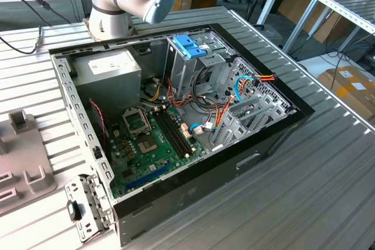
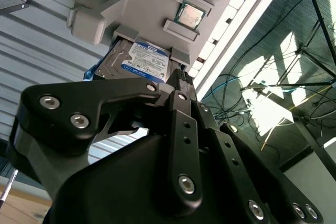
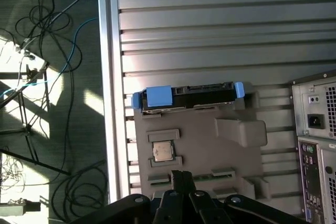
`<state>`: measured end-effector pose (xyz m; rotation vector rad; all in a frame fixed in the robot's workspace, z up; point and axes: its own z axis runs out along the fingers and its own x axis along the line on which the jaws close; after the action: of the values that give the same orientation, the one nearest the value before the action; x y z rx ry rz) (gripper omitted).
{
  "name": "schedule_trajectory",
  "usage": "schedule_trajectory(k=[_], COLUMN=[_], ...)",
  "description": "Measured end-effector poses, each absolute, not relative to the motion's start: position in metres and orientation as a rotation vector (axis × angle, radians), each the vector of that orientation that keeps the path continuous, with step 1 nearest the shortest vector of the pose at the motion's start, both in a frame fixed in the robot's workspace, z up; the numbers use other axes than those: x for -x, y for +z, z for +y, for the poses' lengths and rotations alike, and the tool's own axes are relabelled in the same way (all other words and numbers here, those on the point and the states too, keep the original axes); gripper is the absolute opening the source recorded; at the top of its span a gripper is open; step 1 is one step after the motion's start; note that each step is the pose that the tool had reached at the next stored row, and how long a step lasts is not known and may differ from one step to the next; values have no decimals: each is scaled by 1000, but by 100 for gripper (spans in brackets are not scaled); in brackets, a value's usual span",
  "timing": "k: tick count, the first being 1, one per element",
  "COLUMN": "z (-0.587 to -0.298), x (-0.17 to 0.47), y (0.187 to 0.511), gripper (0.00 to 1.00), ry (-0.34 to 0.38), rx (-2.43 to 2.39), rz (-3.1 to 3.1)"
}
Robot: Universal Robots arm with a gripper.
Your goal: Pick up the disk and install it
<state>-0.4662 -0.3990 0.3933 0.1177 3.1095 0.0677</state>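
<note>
The disk (image 3: 191,97) is a flat dark drive with bright blue clips at both ends. It stands on edge in a slot of a grey fixture (image 3: 210,150) on the slatted metal table. In the second wrist view the disk (image 2: 139,61) shows its labelled face. My gripper (image 3: 181,173) hangs over the fixture, a short way from the disk. Its two black fingers are pressed together with nothing between them. In the second wrist view the gripper (image 2: 180,75) points toward the disk's edge.
A processor chip (image 3: 163,151) lies in a recess of the fixture, between gripper and disk. The open computer case (image 1: 176,115) lies on the table (image 1: 328,191); its metal drive cage carries a blue handle (image 1: 190,45). The table's edge (image 3: 107,77) is close, with cables on the floor beyond.
</note>
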Motion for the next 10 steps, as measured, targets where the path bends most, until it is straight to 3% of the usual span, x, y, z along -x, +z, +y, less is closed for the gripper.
schedule_trajectory(k=[10], z=[-399], x=[464], y=[393], gripper=[11], ry=[68], rx=[-118], rz=[3109])
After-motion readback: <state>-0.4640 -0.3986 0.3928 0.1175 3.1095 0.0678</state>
